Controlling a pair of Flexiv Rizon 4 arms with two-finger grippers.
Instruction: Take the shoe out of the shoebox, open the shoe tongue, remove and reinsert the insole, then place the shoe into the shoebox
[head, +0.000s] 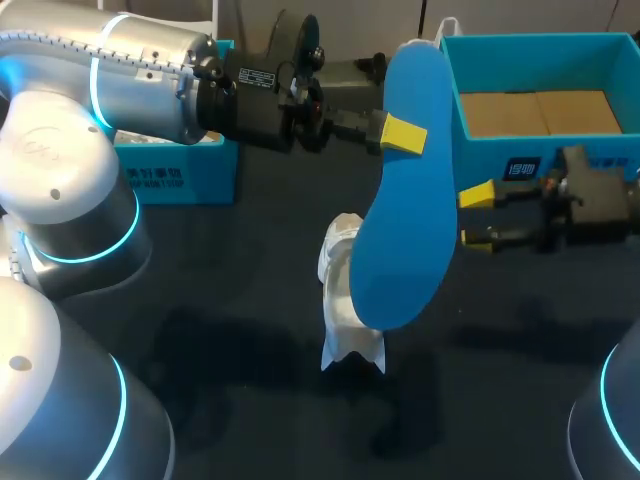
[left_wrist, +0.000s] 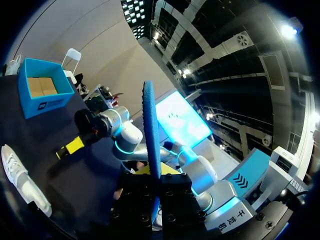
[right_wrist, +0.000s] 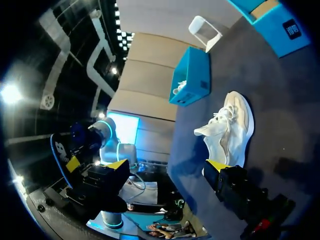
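Insole (head: 405, 190) is clamped in my left end effector (head: 400, 133) and held aloft. Its long axis runs far-to-near, near end over shoe (head: 338, 262) mid-tabletop. Right end effector (head: 478, 217) is spread and empty beside shoebox (head: 540, 143).

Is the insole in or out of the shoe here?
Out: the left hand holds the blue insole, clear of the white shoe.

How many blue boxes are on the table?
2. One open box sits at the far right; the other box stands at the far left, partly hidden behind the left arm. The arms might hide more.
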